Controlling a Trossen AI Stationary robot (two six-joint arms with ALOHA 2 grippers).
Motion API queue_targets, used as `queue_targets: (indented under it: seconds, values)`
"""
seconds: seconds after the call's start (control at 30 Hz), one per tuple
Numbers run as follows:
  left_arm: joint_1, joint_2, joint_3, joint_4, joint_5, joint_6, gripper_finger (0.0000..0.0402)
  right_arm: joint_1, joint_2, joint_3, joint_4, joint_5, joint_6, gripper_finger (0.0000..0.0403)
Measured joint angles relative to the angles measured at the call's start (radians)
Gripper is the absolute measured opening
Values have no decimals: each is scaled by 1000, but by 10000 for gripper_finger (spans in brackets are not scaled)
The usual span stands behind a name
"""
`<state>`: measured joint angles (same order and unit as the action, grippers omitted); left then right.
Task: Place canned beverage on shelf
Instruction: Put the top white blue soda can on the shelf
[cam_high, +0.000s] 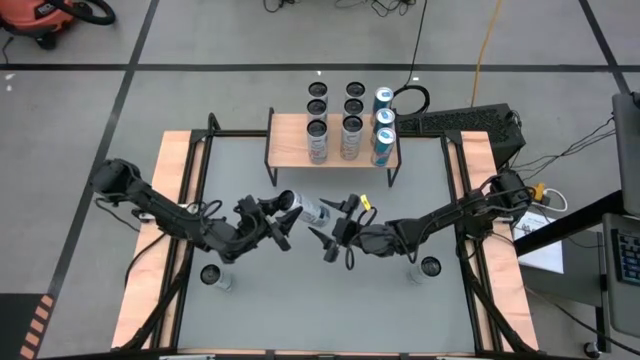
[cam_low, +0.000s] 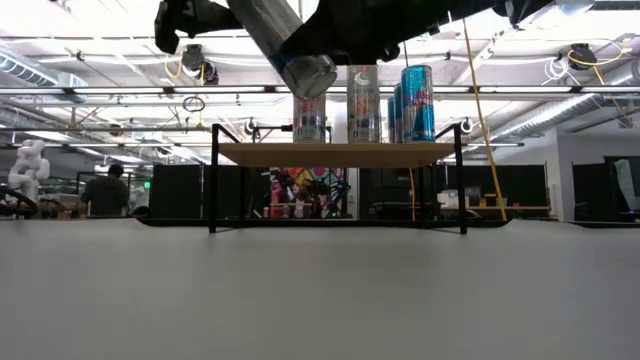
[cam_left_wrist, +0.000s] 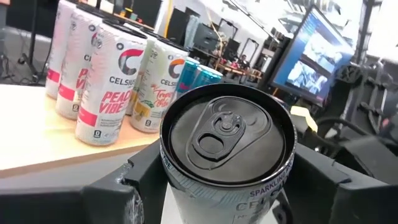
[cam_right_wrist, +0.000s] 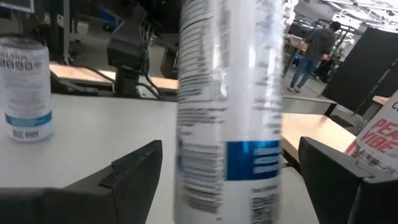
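A white and blue can (cam_high: 312, 210) hangs tilted in the air above the middle of the grey table; it also shows at the top of the low view (cam_low: 287, 38). My left gripper (cam_high: 285, 218) is shut on it. In the left wrist view the can's lid (cam_left_wrist: 227, 127) faces the wrist, with the shelf beyond it. My right gripper (cam_high: 335, 228) is open. Its two fingers (cam_right_wrist: 134, 171) stand on either side of the can's body (cam_right_wrist: 233, 118), with a gap on each side. The shelf (cam_high: 290, 132), a wood plank on black legs, stands at the table's far edge with several cans on it. My left gripper pinches the can's body just below the lid rim (cam_left_wrist: 180, 186) between its two fingers (cam_left_wrist: 118, 193). The fingers lie along the can, one on each side. The can is lifted clear of the table and tilted.
One can (cam_high: 215, 275) stands upright on the table near the left front, and another (cam_high: 430, 268) near the right front. Several cans fill the shelf's middle and right (cam_low: 417, 100); its left part (cam_low: 255, 150) is bare. People show in the room beyond the table.
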<state>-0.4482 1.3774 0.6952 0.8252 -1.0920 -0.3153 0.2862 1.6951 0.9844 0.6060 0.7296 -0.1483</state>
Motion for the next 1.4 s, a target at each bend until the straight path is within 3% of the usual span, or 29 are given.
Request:
queue_targets:
  seconds: [0.4,0.73,1.4]
  values:
    - [44,95,1,163,10,-46,244,-54,0,0,-81,-1,-23,311]
    - [44,146,65,155,15,-33,244,-86,-1,0,-124,-56,-17,308]
    - [43,164,76,136,12,-44,244,-83,-1,0,-125,-76,-2,221]
